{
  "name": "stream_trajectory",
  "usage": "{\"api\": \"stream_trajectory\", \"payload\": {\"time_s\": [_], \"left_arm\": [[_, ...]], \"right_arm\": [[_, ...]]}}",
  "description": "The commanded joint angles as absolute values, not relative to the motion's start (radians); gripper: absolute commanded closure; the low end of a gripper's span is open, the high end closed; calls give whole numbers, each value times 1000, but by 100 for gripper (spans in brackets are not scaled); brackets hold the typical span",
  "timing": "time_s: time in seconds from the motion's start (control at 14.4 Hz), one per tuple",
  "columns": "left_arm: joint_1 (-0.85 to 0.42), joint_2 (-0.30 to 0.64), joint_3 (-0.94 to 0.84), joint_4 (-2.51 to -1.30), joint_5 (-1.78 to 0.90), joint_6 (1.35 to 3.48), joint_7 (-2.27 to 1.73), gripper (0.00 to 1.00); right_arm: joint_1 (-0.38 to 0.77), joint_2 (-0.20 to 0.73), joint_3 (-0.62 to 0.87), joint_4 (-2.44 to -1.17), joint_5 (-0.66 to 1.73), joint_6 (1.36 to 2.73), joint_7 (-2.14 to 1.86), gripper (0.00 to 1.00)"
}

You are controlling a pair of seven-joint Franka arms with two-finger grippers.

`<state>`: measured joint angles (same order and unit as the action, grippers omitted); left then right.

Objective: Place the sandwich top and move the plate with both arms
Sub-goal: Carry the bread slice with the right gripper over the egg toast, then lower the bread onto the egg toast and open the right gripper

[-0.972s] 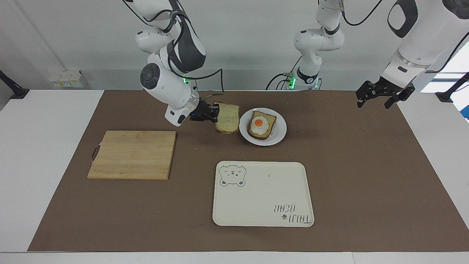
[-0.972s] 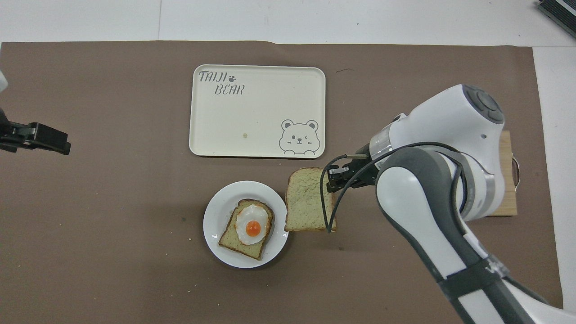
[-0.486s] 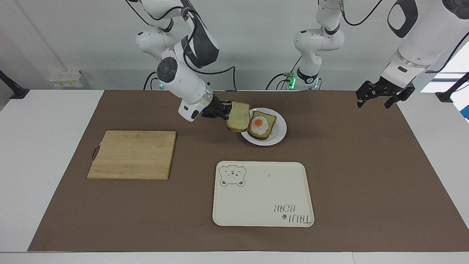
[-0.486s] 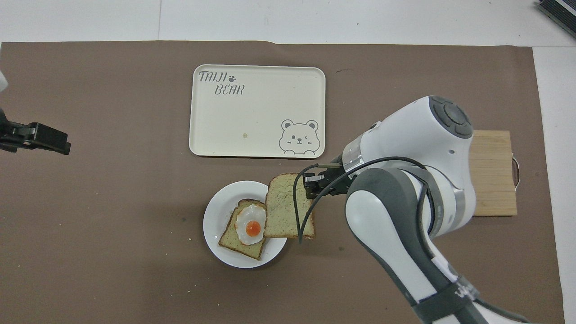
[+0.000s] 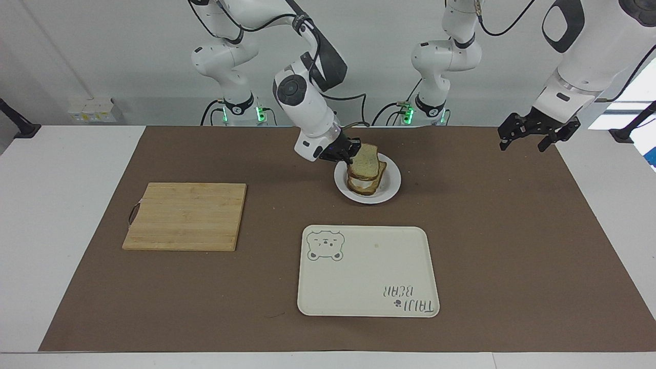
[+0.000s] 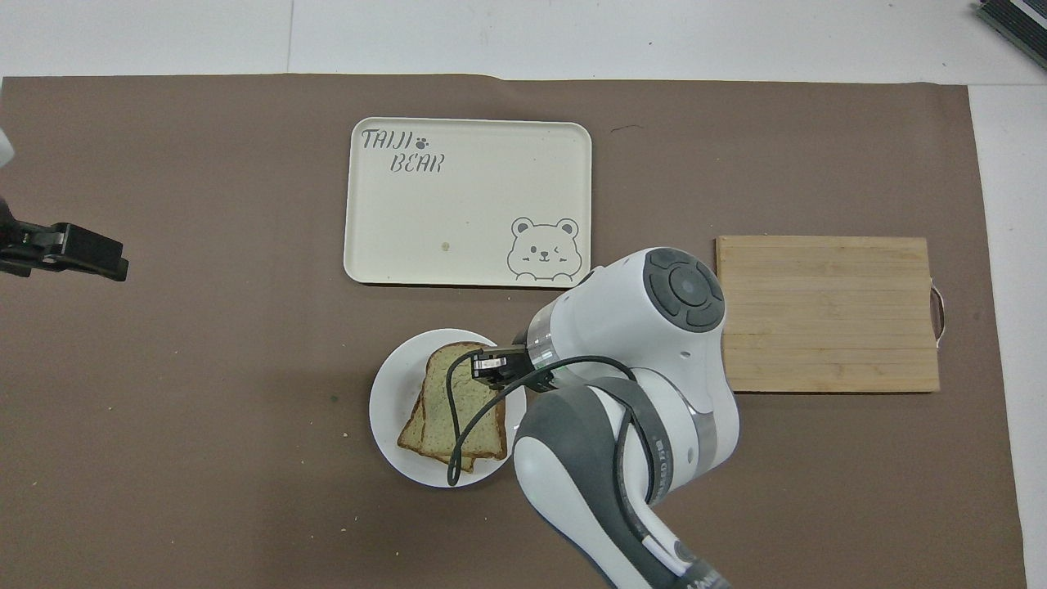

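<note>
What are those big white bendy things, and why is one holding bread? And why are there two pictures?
They are two robot arms, each ending in a black claw called a gripper. One picture looks at the robots from across the table; the other looks down from above them. The right gripper holds a plain bread slice, the sandwich top, over another bread slice on a small white plate. The left gripper waits in the air over the table's edge, holding nothing. Also on the brown mat: a wooden cutting board and a cream tray with a bear drawing, which lies farther from the robots than the plate.
</note>
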<state>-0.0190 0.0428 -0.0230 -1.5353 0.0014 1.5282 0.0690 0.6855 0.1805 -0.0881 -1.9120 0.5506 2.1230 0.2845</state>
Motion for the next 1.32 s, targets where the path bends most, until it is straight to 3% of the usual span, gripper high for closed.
{"api": "stream_trajectory", "payload": {"time_s": [0.0, 0.21, 0.9, 0.97, 1.04, 1.11, 1.25], "left_arm": [[-11, 31, -26, -1542, -5, 1520, 61, 0], [-11, 32, -26, -1542, -5, 1520, 61, 0], [-11, 31, -26, -1542, -5, 1514, 60, 0], [-12, 31, -26, -1542, -5, 1517, 60, 0], [-12, 32, -26, -1542, -5, 1522, 61, 0], [-12, 32, -26, -1542, -5, 1520, 61, 0], [-11, 31, -26, -1542, -5, 1520, 60, 0]], "right_arm": [[725, 218, -94, -1924, 577, 2180, 284, 100], [752, 261, -94, -1936, 577, 2281, 278, 100], [742, 293, -94, -1947, 577, 2283, 221, 100], [735, 295, -94, -1944, 575, 2281, 221, 91], [730, 296, -94, -1944, 575, 2281, 225, 52], [729, 296, -95, -1944, 574, 2275, 230, 1], [724, 299, -98, -1939, 558, 2276, 229, 0]]}}
